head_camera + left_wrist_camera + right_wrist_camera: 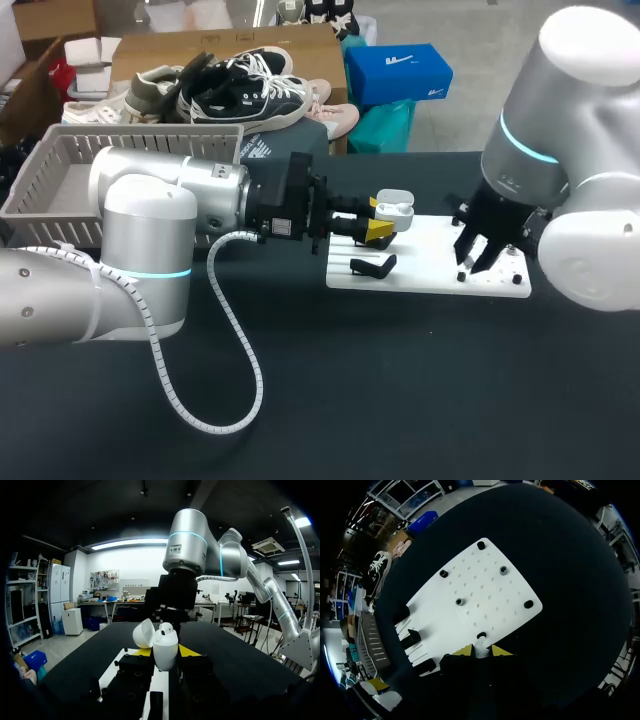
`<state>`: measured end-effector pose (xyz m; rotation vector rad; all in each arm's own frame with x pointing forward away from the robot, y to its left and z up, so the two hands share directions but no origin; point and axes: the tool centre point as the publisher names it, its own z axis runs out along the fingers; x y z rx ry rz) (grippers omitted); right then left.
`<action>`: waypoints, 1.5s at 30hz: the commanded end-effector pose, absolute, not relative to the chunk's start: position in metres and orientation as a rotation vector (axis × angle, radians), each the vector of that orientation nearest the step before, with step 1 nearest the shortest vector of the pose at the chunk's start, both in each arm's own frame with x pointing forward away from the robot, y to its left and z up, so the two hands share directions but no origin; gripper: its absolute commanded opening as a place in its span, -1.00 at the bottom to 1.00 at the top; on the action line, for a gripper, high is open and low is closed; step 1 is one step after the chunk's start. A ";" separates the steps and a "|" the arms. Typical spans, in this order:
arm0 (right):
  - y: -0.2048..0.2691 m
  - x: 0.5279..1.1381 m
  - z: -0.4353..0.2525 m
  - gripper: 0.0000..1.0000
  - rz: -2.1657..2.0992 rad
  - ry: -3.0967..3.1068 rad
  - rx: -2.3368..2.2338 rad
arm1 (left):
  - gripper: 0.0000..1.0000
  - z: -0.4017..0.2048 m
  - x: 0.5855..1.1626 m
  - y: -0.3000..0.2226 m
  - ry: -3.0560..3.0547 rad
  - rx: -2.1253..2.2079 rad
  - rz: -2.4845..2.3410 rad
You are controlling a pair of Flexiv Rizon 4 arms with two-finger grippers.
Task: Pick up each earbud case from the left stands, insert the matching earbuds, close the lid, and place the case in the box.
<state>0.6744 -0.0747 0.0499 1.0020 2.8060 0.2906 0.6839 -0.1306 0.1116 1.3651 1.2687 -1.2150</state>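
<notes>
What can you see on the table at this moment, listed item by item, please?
table: one, black, under everything.
board: one, white, perforated, right of the table's middle.
stands: about three, black, on the board's left part.
pegs: about six, dark, spread over the board's right part.
box: one, pale grey, slatted, far left.
earbud case: one, white, lid open, above the board's left part.
seated earbud: one, white, inside the case.
loose earbud: one, white, at the board's edge.
left gripper: yellow tips, clamped on the case.
right gripper: yellow tips, closed on the loose earbud.
</notes>
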 end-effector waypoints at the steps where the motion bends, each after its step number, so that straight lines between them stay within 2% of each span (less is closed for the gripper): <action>1: -0.085 0.662 0.070 -1.00 0.348 2.809 0.991 | -1.00 0.111 0.685 -0.131 1.267 1.366 -1.216; 11: -0.088 0.651 0.147 -1.00 0.465 2.975 0.721 | -1.00 0.111 0.685 -0.131 1.267 1.366 -1.216; 21: -0.062 0.640 0.216 -1.00 0.443 3.126 0.324 | -1.00 0.111 0.685 -0.131 1.267 1.366 -1.216; 32: -0.002 0.632 0.221 -1.00 0.328 3.167 0.017 | -1.00 0.111 0.685 -0.131 1.267 1.366 -1.216; 45: 0.025 0.657 0.210 -1.00 0.263 3.130 -0.047 | -1.00 0.111 0.685 -0.131 1.267 1.366 -1.216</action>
